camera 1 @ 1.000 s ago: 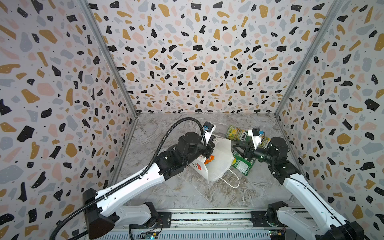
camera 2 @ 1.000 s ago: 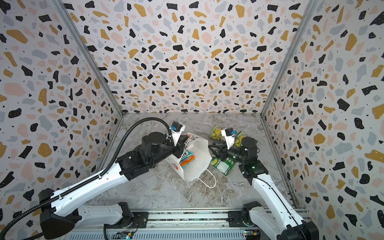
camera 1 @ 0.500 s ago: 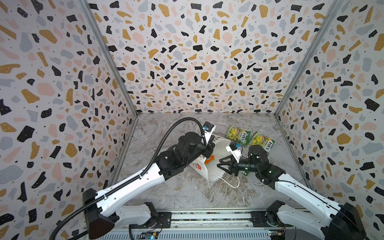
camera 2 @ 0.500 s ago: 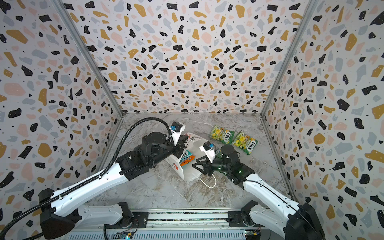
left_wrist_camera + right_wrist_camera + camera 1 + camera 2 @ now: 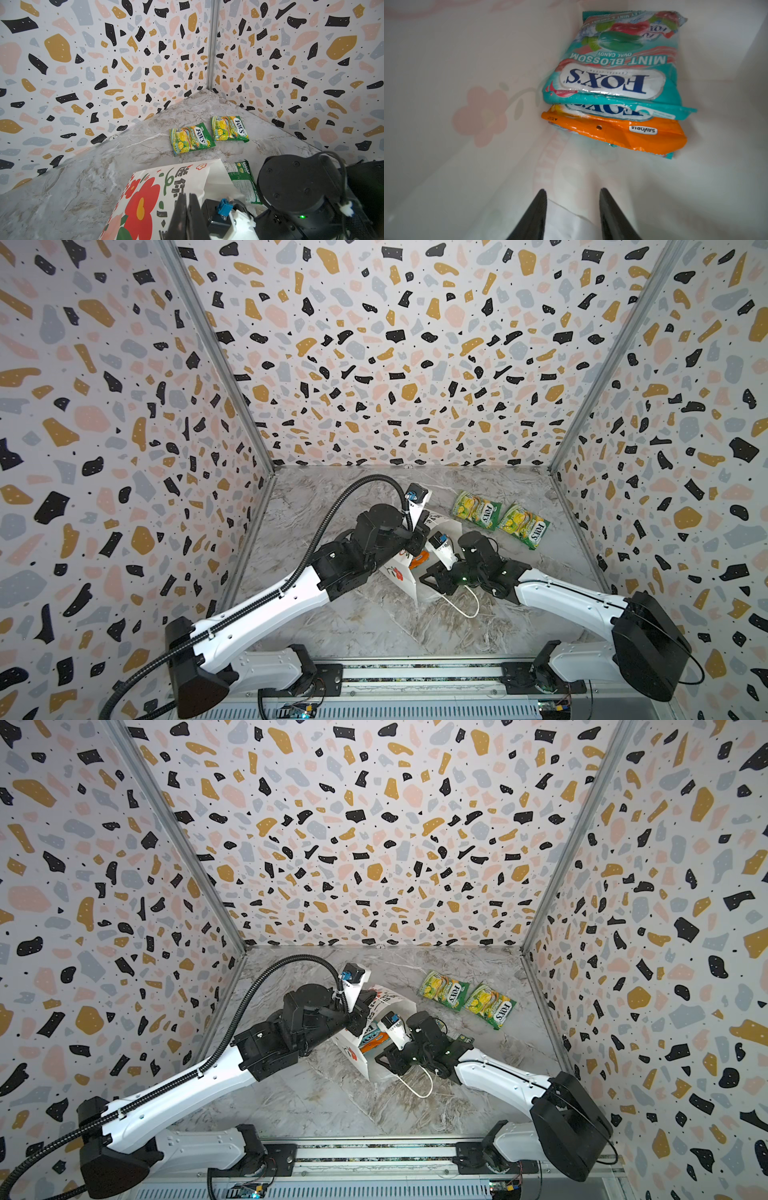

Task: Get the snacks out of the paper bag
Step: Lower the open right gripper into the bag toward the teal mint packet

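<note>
A white paper gift bag (image 5: pixel 398 573) printed with a red flower sits tipped over near the middle of a grey marble-patterned table (image 5: pixel 353 614). The table is enclosed by terrazzo-patterned walls (image 5: pixel 374 344). The bag's mouth faces the right arm, and one white cord handle (image 5: pixel 471 605) trails loose on the table below it.

The left gripper (image 5: pixel 419 540) reaches in from the left. In the left wrist view its two black jaws are pressed together on the bag's upper rim, pinching the paper and holding the mouth open.

The right gripper (image 5: pixel 572 190) is inside the bag. In the right wrist view its jaws stand partly apart with only the bag's white lining showing between them. They grip nothing and stop short of the snacks.

At least three snacks are stacked deep in the bag. A glossy teal-and-pink pouch (image 5: pixel 612 68) reading "FOX'S Mint Blossom" lies on top of a glossy orange pouch (image 5: pixel 612 133), which juts out beneath it.

Three snacks are outside the bag. Two green-and-yellow foil candy pouches (image 5: pixel 476 510) (image 5: pixel 523 524) lie flat side by side near the back right corner, well apart from the bag. A darker green pouch (image 5: pixel 243 180) lies on the table just beside the bag, partly hidden behind the right arm.
</note>
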Robot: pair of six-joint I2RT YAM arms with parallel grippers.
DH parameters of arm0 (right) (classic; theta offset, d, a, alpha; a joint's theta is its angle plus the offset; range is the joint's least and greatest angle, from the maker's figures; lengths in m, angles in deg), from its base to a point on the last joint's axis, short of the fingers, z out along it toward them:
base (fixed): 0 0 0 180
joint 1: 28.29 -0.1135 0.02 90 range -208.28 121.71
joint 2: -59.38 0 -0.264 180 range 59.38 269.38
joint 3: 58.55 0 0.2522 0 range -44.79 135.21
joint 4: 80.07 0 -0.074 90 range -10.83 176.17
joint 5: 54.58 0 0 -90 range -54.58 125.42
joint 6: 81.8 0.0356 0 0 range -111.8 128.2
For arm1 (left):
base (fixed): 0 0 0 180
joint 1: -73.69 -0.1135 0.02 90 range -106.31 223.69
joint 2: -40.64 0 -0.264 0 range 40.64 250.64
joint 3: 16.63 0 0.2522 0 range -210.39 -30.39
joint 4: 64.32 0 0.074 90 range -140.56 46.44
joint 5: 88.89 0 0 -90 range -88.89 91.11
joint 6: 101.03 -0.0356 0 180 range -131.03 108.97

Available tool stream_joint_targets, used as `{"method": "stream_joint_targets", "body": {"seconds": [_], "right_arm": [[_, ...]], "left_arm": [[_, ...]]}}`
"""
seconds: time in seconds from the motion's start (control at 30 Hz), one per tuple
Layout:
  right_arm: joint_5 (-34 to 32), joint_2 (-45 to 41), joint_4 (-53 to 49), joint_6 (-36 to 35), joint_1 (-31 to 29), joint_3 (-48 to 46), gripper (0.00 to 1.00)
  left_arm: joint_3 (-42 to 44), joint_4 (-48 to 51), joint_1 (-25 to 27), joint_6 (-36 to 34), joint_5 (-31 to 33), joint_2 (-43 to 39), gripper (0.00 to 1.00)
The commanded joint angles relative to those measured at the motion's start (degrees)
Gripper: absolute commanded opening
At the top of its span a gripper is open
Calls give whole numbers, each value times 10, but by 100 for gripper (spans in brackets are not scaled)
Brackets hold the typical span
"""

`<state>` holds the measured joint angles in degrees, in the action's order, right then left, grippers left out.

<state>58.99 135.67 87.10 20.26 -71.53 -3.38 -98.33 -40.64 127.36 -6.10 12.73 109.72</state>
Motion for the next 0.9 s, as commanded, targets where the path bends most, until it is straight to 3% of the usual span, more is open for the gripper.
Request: {"method": "stream_joint_targets", "body": {"seconds": [0.0,0.43,0.87], "right_arm": [[-45,8,1,33,-2,25,44],[-84,44,73,208,-2,45,44],[-91,74,130,332,-2,58,45]], "left_arm": [[5,-32,-4,-8,7,-7,0],[5,-32,-4,-8,3,-8,0],[4,-32,-4,-7,-4,-7,0]]}}
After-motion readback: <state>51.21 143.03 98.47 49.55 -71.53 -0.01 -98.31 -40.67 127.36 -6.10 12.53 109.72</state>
